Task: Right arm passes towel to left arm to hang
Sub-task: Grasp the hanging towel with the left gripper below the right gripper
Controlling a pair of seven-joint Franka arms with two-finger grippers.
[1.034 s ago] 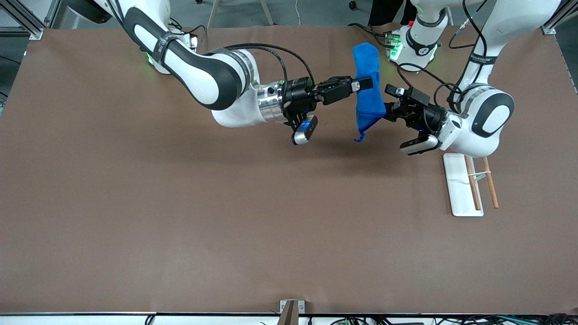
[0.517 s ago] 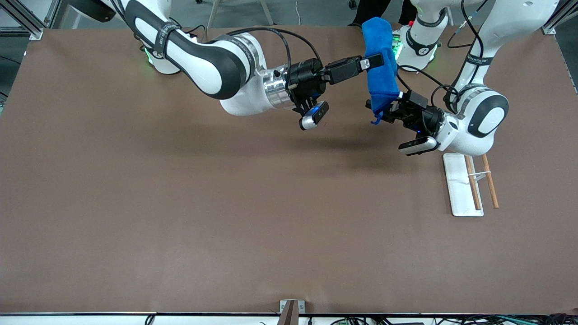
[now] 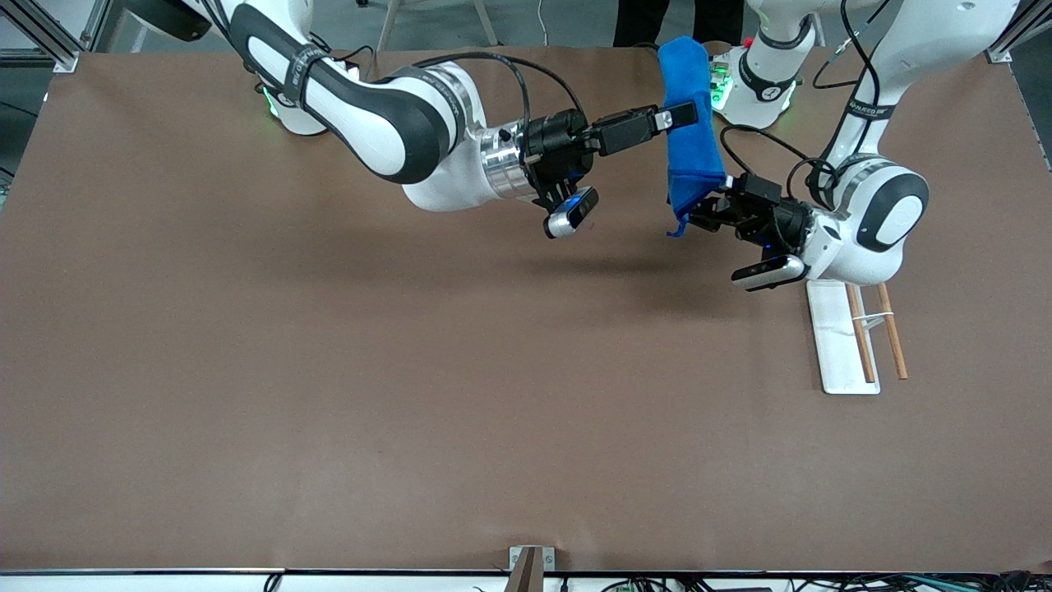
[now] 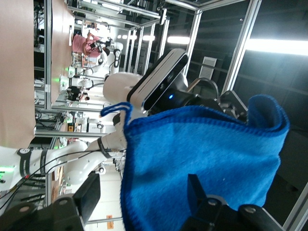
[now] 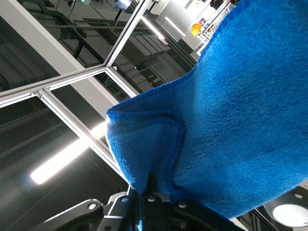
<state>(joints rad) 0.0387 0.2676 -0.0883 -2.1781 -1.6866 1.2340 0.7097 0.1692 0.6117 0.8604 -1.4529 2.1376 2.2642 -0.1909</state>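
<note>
The blue towel [image 3: 690, 156] hangs in the air, folded, over the table near the left arm's base. My right gripper [image 3: 679, 116] is shut on its upper part; in the right wrist view the jaws [image 5: 149, 192] pinch a fold of the towel [image 5: 240, 106]. My left gripper [image 3: 700, 210] is open at the towel's lower end. In the left wrist view the towel [image 4: 202, 144] hangs just ahead of the open gripper [image 4: 143, 188], its edge in line with the gap between the two fingers.
A white rack tray [image 3: 832, 353] with two wooden rods [image 3: 892, 337] stands on the brown table [image 3: 411, 395], under the left arm's elbow and nearer to the front camera. The right arm's wrist camera [image 4: 159, 82] shows past the towel.
The right gripper carried the towel up and toward the left arm's base, then held. The left gripper followed the towel's lower end and stays open.
</note>
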